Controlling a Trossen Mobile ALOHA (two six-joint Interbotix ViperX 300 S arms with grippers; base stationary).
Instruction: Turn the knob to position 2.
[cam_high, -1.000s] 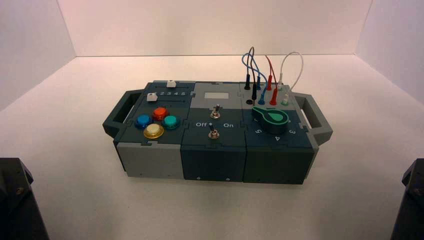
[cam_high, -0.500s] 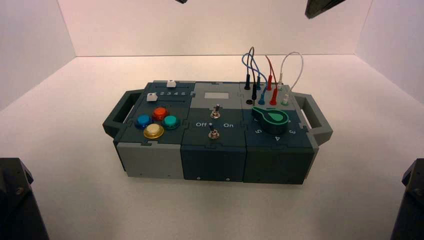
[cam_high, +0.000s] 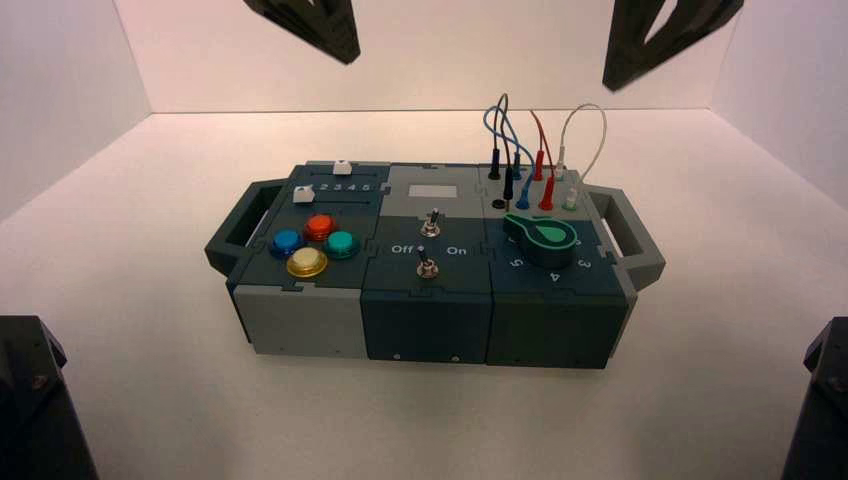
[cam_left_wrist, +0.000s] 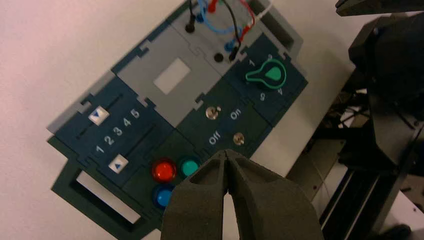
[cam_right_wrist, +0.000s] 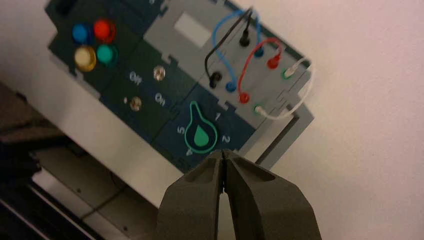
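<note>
The knob (cam_high: 545, 238) sits at the right end of the box (cam_high: 300, 320), a dark teal dial with a bright green teardrop pointer. In the right wrist view the knob (cam_right_wrist: 201, 134) has its tip aimed between the printed 5 and 1, away from position 2 (cam_right_wrist: 225, 139). My right gripper (cam_right_wrist: 222, 153) is shut and empty, hanging high above the box's right end (cam_high: 612, 80). My left gripper (cam_left_wrist: 227, 152) is also shut and empty, held high over the left half (cam_high: 346, 55). The left wrist view shows the knob (cam_left_wrist: 267, 76) too.
Red, blue, teal and yellow push buttons (cam_high: 318, 226) sit at the box's left end, with two sliders (cam_high: 304, 194) behind them. Two metal toggles (cam_high: 432, 222) stand mid-box by Off/On lettering. Looped wires (cam_high: 530, 140) rise behind the knob. Handles (cam_high: 630, 235) stick out at both ends.
Both grippers have come down into the top of the high view, where a second ago only their tips showed. The box and the knob have not moved.
</note>
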